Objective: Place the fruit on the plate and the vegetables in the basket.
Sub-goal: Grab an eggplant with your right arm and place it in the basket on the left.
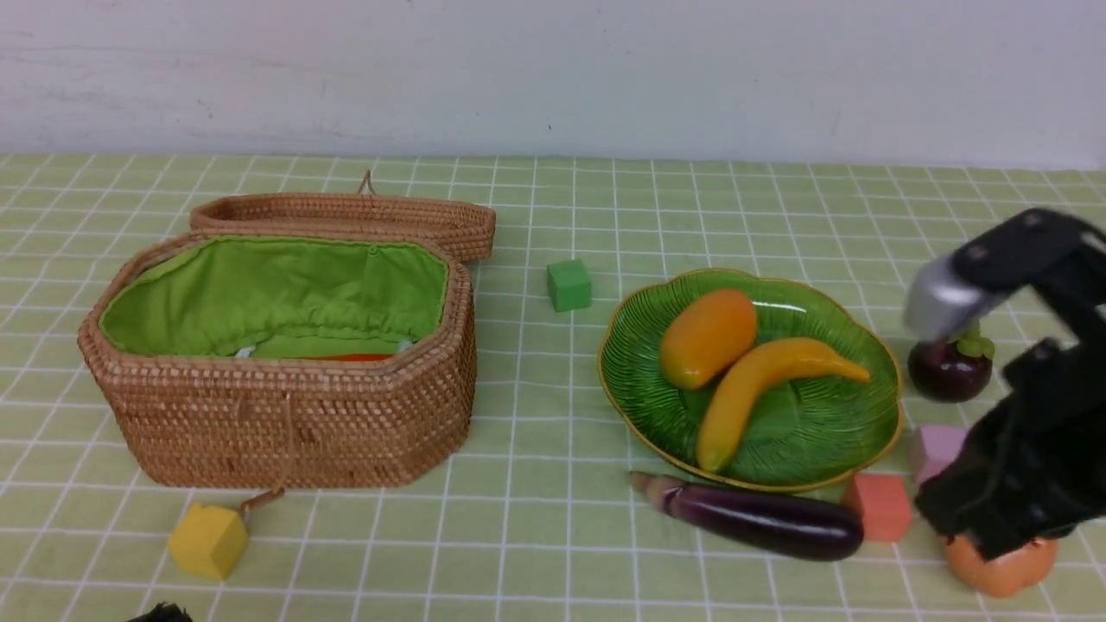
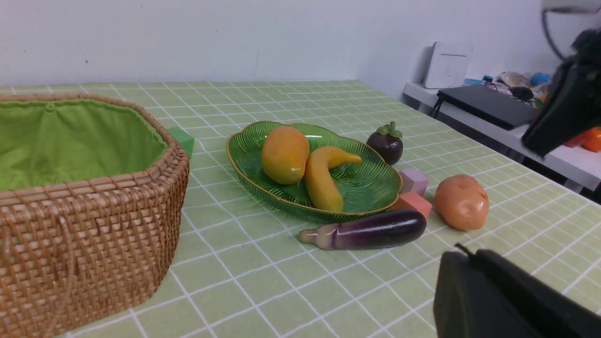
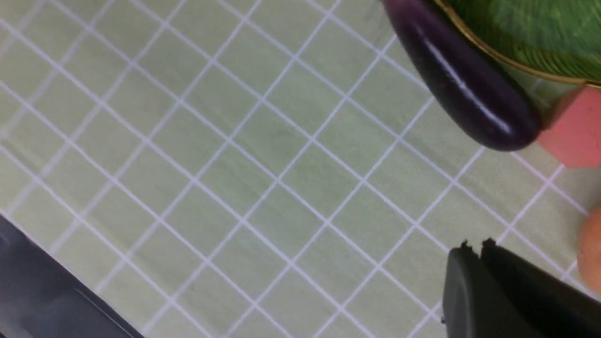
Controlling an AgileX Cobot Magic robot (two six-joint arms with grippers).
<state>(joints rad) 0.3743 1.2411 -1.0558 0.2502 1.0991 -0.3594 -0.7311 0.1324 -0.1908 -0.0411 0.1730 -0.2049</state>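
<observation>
The mango (image 1: 707,337) and banana (image 1: 760,380) lie on the green leaf plate (image 1: 609,380). The mangosteen (image 1: 946,370) stands on the cloth to the plate's right. The eggplant (image 1: 760,518) lies in front of the plate. The potato (image 1: 1002,566) sits at the front right, partly under my right arm (image 1: 1011,466). An orange-red strip of carrot (image 1: 354,357) shows inside the open basket (image 1: 285,415). My right gripper (image 3: 476,246) is shut and empty, well above the cloth near the potato (image 3: 592,249). My left gripper (image 2: 469,253) is shut and empty, at the front left.
A green cube (image 1: 568,285) sits between basket and plate. A yellow cube (image 1: 207,540) lies in front of the basket. A salmon cube (image 1: 880,505) and a pink cube (image 1: 936,449) sit by the plate's front right edge. The basket lid (image 1: 346,216) lies open behind it.
</observation>
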